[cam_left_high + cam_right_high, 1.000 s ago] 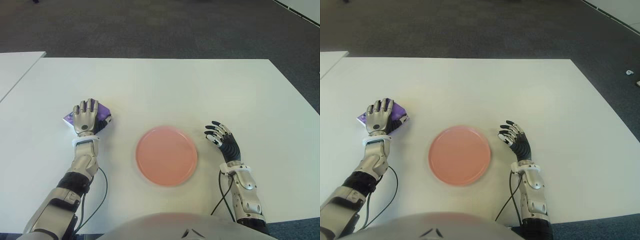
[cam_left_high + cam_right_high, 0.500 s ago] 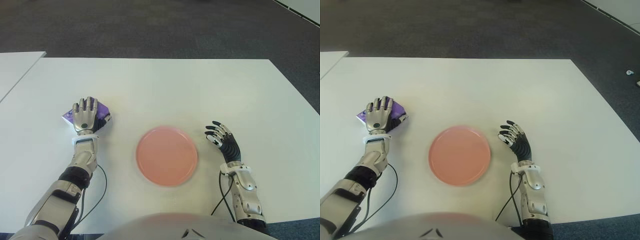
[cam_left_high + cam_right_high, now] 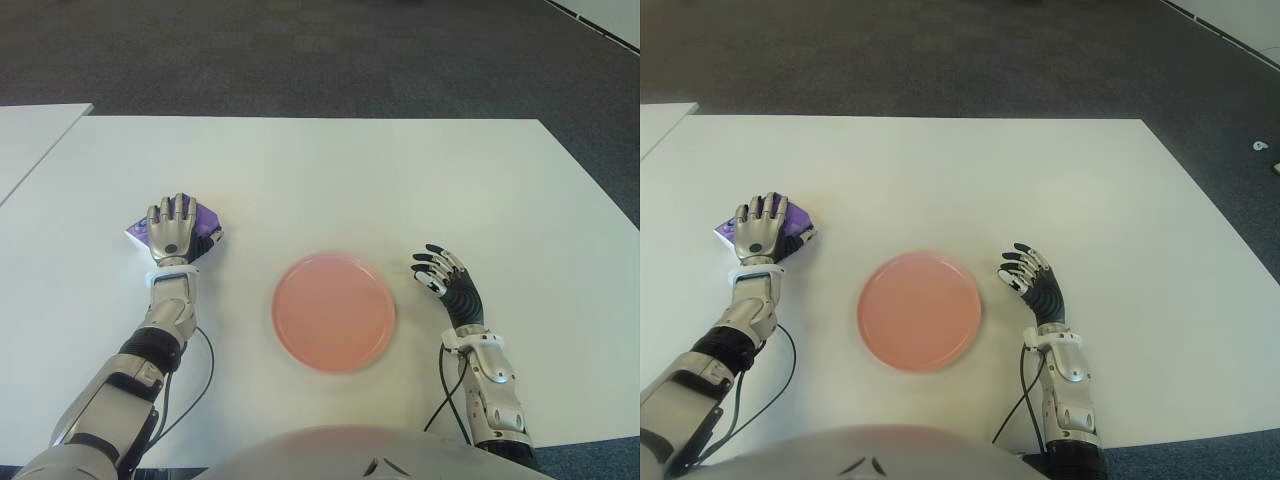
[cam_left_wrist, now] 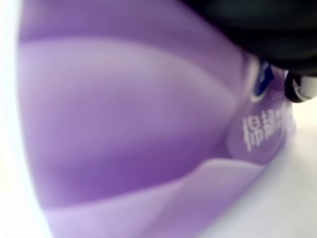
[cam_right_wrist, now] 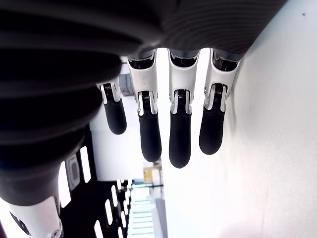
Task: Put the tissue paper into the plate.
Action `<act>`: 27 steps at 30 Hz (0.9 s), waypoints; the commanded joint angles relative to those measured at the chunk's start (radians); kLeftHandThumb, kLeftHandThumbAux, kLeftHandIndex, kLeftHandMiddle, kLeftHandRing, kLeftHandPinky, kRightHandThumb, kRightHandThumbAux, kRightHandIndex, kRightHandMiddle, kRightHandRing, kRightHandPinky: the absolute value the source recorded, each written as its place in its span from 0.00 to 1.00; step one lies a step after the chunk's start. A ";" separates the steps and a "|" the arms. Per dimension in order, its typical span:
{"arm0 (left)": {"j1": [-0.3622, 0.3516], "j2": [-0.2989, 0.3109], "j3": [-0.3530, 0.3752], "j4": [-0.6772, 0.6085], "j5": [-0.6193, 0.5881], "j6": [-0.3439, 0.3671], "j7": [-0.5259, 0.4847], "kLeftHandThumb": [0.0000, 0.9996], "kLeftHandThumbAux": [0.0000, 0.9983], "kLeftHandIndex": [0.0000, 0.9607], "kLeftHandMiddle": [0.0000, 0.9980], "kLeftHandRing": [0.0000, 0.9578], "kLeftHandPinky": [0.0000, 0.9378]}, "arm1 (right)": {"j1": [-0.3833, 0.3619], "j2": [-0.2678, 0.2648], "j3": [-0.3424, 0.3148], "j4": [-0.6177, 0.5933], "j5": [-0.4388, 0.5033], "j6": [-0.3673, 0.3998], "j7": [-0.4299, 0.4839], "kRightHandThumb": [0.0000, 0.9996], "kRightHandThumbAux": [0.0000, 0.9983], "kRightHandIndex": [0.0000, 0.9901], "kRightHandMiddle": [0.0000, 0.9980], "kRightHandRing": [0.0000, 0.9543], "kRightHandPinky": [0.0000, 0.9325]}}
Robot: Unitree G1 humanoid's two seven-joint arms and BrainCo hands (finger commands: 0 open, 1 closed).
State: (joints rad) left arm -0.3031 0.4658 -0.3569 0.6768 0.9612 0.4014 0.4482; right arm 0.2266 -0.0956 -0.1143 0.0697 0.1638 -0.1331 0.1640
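— Where tissue pack [image 3: 205, 222] lies: far left of white table [image 3: 330, 180], under left hand [image 3: 171, 229], fingers draped over it; grip unclear.
— Plate [image 3: 333, 311]?
— Mid-table. Right hand [image 3: 447, 285] beside, fingers loose. Dark carpet [image 3: 300, 50] behind.

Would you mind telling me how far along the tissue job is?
Early. Done: the left hand is down over the purple tissue pack on the table. Unclear: whether it's gripped. Left: lifting it into the bare plate. The right hand waits open, right of the plate.
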 commanded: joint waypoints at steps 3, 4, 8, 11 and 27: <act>0.049 -0.023 0.002 -0.009 -0.085 -0.002 -0.121 0.27 0.24 0.00 0.00 0.00 0.03 | 0.071 0.002 -0.006 0.069 0.005 0.097 -0.004 0.29 0.73 0.23 0.37 0.41 0.43; 0.057 -0.029 0.006 -0.014 -0.099 -0.001 -0.129 0.27 0.24 0.00 0.00 0.00 0.03 | 0.071 0.002 -0.006 0.069 0.005 0.098 -0.005 0.29 0.74 0.23 0.37 0.41 0.43; 0.057 -0.041 0.015 0.025 -0.136 -0.018 -0.135 0.30 0.27 0.01 0.04 0.06 0.15 | 0.068 0.002 -0.008 0.068 0.005 0.101 -0.008 0.30 0.74 0.23 0.37 0.42 0.43; 0.045 -0.048 0.035 0.062 -0.190 -0.042 -0.190 0.31 0.29 0.06 0.16 0.23 0.36 | 0.064 0.002 -0.010 0.069 0.002 0.105 -0.014 0.30 0.74 0.23 0.37 0.42 0.43; -0.001 -0.032 0.021 0.232 -0.262 -0.227 -0.313 0.42 0.36 0.32 0.71 0.77 0.87 | 0.047 0.002 -0.024 0.087 0.033 0.101 0.013 0.33 0.73 0.22 0.36 0.41 0.43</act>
State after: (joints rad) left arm -0.4145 0.4987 -0.2853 0.7848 0.7662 0.2232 0.3032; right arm 0.2250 -0.0979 -0.1317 0.0728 0.1871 -0.1288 0.1768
